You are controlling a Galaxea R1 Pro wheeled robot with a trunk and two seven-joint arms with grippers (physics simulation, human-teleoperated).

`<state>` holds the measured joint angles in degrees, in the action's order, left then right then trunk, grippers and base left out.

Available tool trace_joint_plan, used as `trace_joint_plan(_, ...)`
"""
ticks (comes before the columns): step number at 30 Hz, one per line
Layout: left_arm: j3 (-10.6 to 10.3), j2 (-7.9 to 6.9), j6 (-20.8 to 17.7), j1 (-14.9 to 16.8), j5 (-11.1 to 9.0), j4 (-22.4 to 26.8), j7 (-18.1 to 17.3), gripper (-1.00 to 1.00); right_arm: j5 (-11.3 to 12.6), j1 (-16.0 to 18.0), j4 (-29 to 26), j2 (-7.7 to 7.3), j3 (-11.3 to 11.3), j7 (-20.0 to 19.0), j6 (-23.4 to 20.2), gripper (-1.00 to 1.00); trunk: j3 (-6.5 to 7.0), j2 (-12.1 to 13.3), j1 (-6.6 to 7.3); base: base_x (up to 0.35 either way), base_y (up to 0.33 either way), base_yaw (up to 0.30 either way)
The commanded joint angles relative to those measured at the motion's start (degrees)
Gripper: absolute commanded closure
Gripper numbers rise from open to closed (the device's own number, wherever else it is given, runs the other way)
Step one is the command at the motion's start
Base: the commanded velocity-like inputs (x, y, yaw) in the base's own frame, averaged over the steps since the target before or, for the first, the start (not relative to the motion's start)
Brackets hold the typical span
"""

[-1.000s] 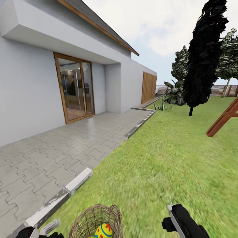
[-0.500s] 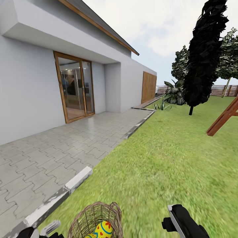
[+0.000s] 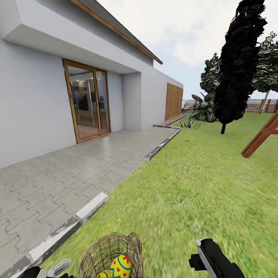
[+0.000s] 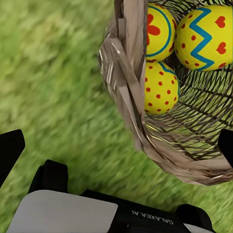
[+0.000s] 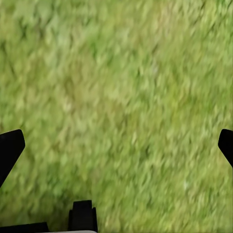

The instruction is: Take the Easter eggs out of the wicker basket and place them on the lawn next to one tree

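The brown wicker basket (image 3: 112, 253) stands on the lawn (image 3: 200, 185) just in front of me, near the paved edge. Three yellow Easter eggs with red marks and blue-green zigzags lie inside it: one (image 4: 160, 88), a second (image 4: 206, 36), a third (image 4: 158, 31). My left gripper (image 4: 116, 150) hangs open above the basket's near rim and the grass beside it, holding nothing. My right gripper (image 5: 116, 145) is open over bare grass, to the right of the basket. A tree (image 3: 267, 73) with a slim pale trunk and leafy crown stands far off at the right.
A white house (image 3: 46, 104) with a glass door and a paved patio (image 3: 77, 170) with a stone kerb (image 3: 77, 220) lie to the left. A black conifer (image 3: 237, 65), a slanted wooden swing beam (image 3: 262, 137) and a slat fence (image 3: 268, 105) stand ahead and to the right.
The whole picture has shifted up a little, so the camera moved; more of the basket and its eggs shows at the bottom. Both grippers keep their places.
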<state>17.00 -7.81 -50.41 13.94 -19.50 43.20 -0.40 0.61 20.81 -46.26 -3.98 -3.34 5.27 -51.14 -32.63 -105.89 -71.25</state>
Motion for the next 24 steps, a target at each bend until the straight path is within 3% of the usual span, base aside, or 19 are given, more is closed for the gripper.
trace_joint_plan(1,0.1,0.01,-0.3,0.0,-0.1,0.0,0.0,-1.0,0.1,0.0,-0.1,-0.06,-0.3,0.3,-0.3,-1.0,-0.07,0.0,0.0,0.0,0.0,0.0)
trace_joint_plan(18,0.2,0.0,-0.3,0.0,-0.2,0.0,-0.2,-1.0,0.0,0.0,-0.1,-0.06,-0.3,0.3,-0.3,-1.0,-0.07,0.0,0.0,0.0,-0.001,0.0)
trace_joint_plan(24,0.1,0.38,0.4,0.0,0.0,0.0,-0.2,-1.0,0.0,0.0,-0.1,-0.06,-0.4,0.3,-0.3,-1.0,-0.07,0.0,0.0,0.065,-0.186,0.0)
